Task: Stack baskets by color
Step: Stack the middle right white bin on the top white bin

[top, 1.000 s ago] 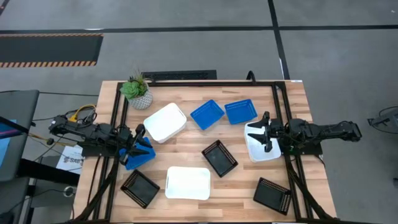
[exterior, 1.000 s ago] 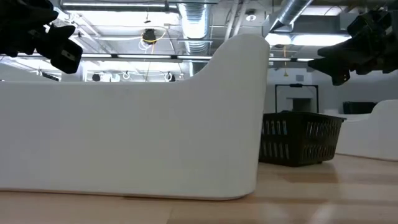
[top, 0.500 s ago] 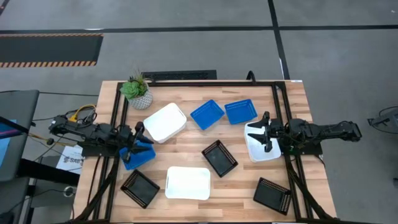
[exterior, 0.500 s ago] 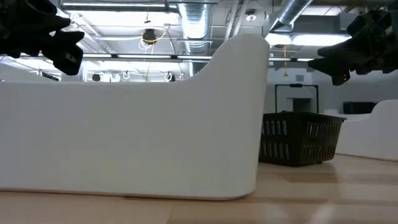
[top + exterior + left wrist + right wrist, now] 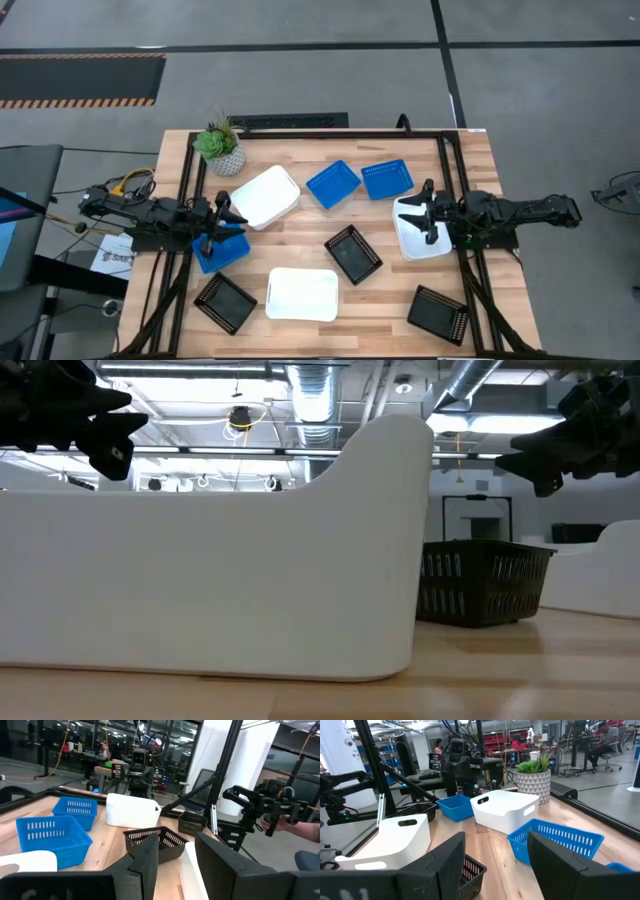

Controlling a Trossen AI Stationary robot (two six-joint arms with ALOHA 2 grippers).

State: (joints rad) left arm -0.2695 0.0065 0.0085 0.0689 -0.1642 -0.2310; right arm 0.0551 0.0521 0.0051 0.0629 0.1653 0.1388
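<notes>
Spreading under everything was a pale butcher-block table [image 5: 385,295] of jointed wooden strips, edged by a black metal frame.

Three white baskets lay on it, smooth-walled with rounded corners and oval handle slots. One [image 5: 265,196] sat near the plant, one [image 5: 302,294] sat toward the near edge, and one [image 5: 418,242] lay on the right side. The right gripper [image 5: 415,214] hung over that last basket with its fingers spread wide and nothing between them.

Three blue baskets had slotted walls and perforated bases. Two [image 5: 333,183] [image 5: 387,178] lay side by side, just apart, toward the far edge. The third [image 5: 222,252] lay at the left side. The left gripper [image 5: 223,212] stood just beyond this basket's far rim, with its fingers drawn close together. It seemed to hold nothing, though the overhead view was too coarse to say whether it touched the rim.

Three black baskets, also slotted and perforated, lay one at the centre [image 5: 352,253], one at the near left [image 5: 224,301] and one at the near right [image 5: 438,312].

Each of the nine lay singly on the wood, turned at its own angle.

One patterned pale pot [image 5: 226,160] at the far left corner held a spiky green plant [image 5: 215,140].
</notes>
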